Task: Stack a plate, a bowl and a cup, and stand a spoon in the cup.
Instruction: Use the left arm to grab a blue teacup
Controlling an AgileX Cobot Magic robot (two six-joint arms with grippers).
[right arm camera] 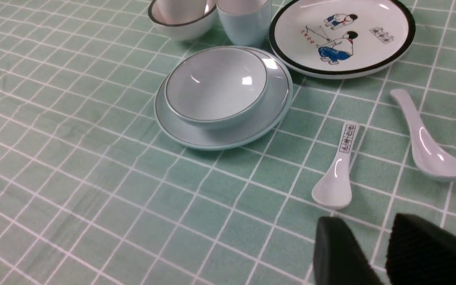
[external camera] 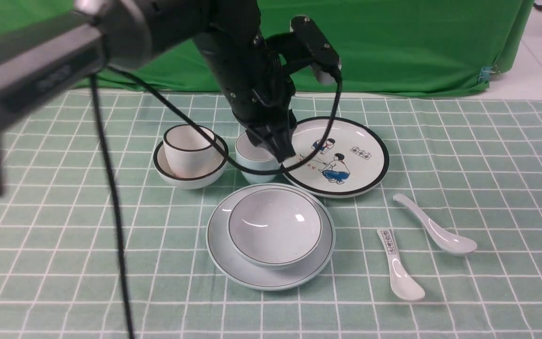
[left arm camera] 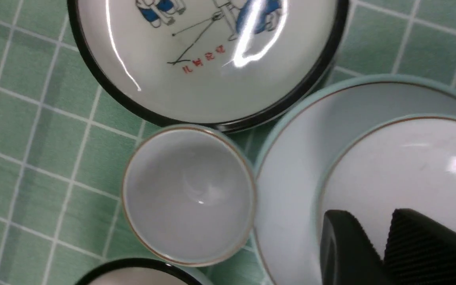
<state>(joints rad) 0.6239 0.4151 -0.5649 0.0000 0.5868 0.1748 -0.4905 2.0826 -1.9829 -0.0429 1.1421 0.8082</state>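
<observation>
The pale blue-white round plate (external camera: pixel 219 256) with a thin dark rim line is sitting on the green checked tablecloth (external camera: pixel 464 155) near the front middle, and the pale blue-white shallow bowl (external camera: pixel 274 226) is resting upright inside it. The small handleless pale blue-white cup (external camera: pixel 252 169) is standing upright just behind the plate, between a thick-black-rimmed white bowl (external camera: pixel 191 178) that is holding a black-rimmed white cup (external camera: pixel 186 150) on its left and a black-rimmed plate with cartoon children (external camera: pixel 355 160) just beside it on its right. The plain glossy white ceramic spoon (external camera: pixel 433 226) is lying flat to the right of the plate, near a white spoon with printed characters on its handle (external camera: pixel 395 266). The left gripper (left arm camera: pixel 368 215) is hanging close above the cup, its fingers slightly parted and gripping nothing. The right gripper (right arm camera: pixel 366 221) is hovering high over the cloth near the spoons, likewise parted and empty.
</observation>
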